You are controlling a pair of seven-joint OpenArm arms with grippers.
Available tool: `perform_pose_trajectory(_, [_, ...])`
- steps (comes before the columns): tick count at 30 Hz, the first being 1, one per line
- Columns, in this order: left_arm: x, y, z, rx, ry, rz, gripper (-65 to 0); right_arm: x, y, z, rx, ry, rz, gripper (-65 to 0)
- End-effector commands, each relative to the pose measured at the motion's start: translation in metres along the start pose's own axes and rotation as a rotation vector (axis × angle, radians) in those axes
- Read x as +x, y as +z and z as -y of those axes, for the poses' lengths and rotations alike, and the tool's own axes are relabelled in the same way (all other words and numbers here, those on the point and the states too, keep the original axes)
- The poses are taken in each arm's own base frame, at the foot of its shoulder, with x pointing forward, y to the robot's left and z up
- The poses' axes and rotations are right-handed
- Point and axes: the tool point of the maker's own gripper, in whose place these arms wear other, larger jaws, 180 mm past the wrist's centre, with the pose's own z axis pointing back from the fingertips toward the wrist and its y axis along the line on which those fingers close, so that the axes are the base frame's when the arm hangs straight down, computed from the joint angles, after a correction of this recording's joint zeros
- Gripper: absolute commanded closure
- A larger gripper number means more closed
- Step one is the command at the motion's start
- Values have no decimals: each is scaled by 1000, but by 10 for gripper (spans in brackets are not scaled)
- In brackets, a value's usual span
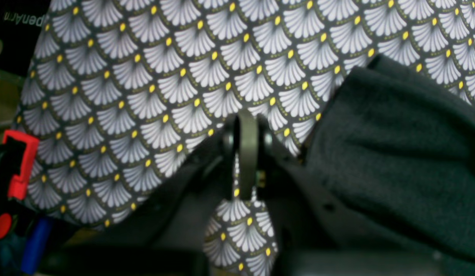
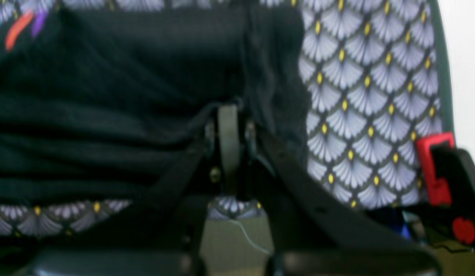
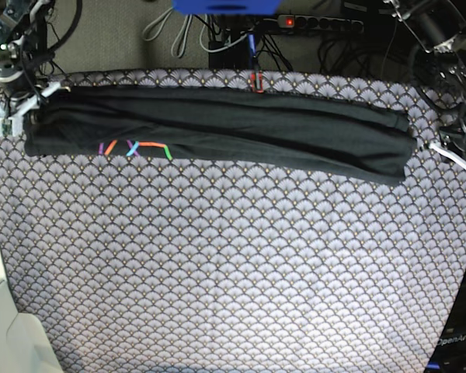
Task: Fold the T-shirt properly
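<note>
Across the left wrist view, the scallop-patterned cloth [image 1: 176,88] fills most of the picture and the T-shirt [image 1: 395,145] lies as a dark mound at the right. The left gripper [image 1: 247,153] shows its fingers pressed together with nothing between them but a sliver of patterned cloth seen behind; the shirt edge sits just beside it, not in it. The risk here is that a pinch made from this spot catches the patterned cloth, or both layers, and drags the cover along with the shirt.

From the right wrist view, the T-shirt [image 2: 107,115] is bunched in long horizontal ridges on the left, with a coloured stroke of its graphic at the top corner. The right gripper [image 2: 229,145] looks closed too, its fingers meeting right at the shirt's hem. Whether any fabric is pinched I cannot tell; the picture is blurred and dark there. A grip on only the top ridge would likely unroll one layer and leave the rest behind.

Over the base view, the T-shirt [image 3: 217,128] lies as a long narrow band along the far side of the table [image 3: 233,280], graphic facing up near its left end. The right gripper [image 3: 12,109] is at the band's left end and the left gripper [image 3: 458,155] is just off its right end. Uneven pulls from the two ends would probably twist the band or skew the next fold.
</note>
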Motion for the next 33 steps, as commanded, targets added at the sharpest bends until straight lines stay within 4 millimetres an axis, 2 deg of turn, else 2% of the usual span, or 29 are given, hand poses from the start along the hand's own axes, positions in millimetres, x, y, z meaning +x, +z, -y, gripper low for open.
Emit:
perform_pose_trajectory(1, [19, 6, -6, 13, -16, 55, -6, 11, 4, 6, -14, 11, 35, 0])
perform_pose_trajectory(7, [19, 6, -6, 13, -16, 55, -6, 11, 3, 7, -16, 10, 32, 0])
perform_pose_trajectory(9, [19, 6, -6, 13, -15, 53, -6, 10, 3, 7, -16, 11, 30, -18])
perform_pose_trajectory(14, [19, 6, -6, 13, -15, 55, -6, 9, 3, 8, -19, 9, 28, -145])
perform_pose_trajectory(16, [19, 6, -6, 13, -15, 55, -6, 4, 1, 8, -14, -3, 15, -207])
perform_pose_trajectory(19, [19, 6, -5, 12, -14, 54, -6, -9, -7, 16, -7, -13, -25, -261])
perform_pose_trajectory(22, [19, 6, -5, 12, -14, 54, -6, -15, -15, 23, -7, -35, -45, -271])
perform_pose_trajectory(27, [18, 5, -5, 11, -12, 50, -12, -13, -9, 44, -57, -51, -31, -270])
perform_pose_trajectory(30, [18, 5, -5, 9, -11, 51, -52, 4, -5, 58, -86, -21, -1, -270])
perform_pose_trajectory(33, [19, 5, -4, 9, -10, 54, -86, 9, -3, 59, -91, -11, 10, -270])
